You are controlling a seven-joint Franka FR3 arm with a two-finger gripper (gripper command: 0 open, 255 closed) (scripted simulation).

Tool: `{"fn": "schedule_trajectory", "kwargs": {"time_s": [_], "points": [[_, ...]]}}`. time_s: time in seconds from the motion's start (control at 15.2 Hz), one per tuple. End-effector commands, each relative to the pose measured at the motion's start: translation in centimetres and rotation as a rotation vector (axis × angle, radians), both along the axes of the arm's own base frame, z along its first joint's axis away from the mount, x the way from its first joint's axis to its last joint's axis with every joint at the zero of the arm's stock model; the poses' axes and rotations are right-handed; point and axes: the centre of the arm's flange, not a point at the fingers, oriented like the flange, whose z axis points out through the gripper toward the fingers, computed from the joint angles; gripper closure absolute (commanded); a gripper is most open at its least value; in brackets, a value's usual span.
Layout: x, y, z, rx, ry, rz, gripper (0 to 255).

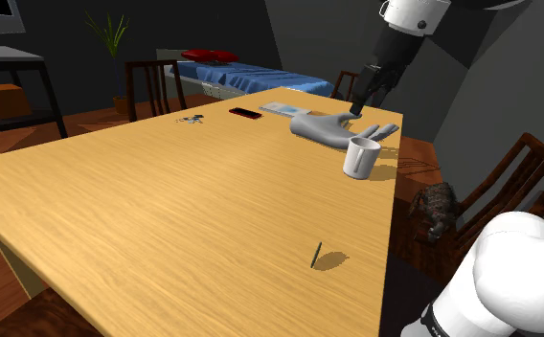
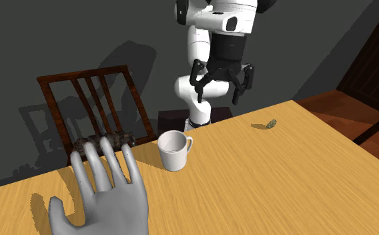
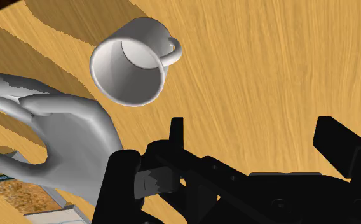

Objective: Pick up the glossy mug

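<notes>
Hovering above the table [image 1: 165, 211] w/ fingers spread and empty, the gripper [image 2: 216, 93] overlooks the white mug [image 2: 173, 151], upright near the table's edge just beside a grey hand model [image 2: 105, 197]; it's prob. rigid, light and slick, so pinching the rim wall opp. the handle looks safest.

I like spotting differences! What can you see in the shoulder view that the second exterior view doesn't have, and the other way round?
Shoulder view, not the other: a bed with a blue cover, a potted plant, and keys and a flat red thing on the table's far end.
Second exterior view, not the other: the grey wall behind the arm, with a chair's shadow on it.
Both: the wooden table, the white mug standing upright, the grey model hand beside it, and the open gripper above the table, holding nothing.
</notes>
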Motion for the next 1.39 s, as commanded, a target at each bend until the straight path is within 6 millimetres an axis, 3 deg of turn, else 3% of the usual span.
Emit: {"fn": "schedule_trajectory", "kwargs": {"time_s": [0.0, 0.92, 1.32], "points": [[0.0, 0.0, 0.0, 0.000, 0.000, 0.000, 0], [3.0, -18.6, -9.0, 0.191, 0.086, -0.039, 0], [3.1, -19.3, -12.1, 0.198, 0.090, -0.041, 0]]}}
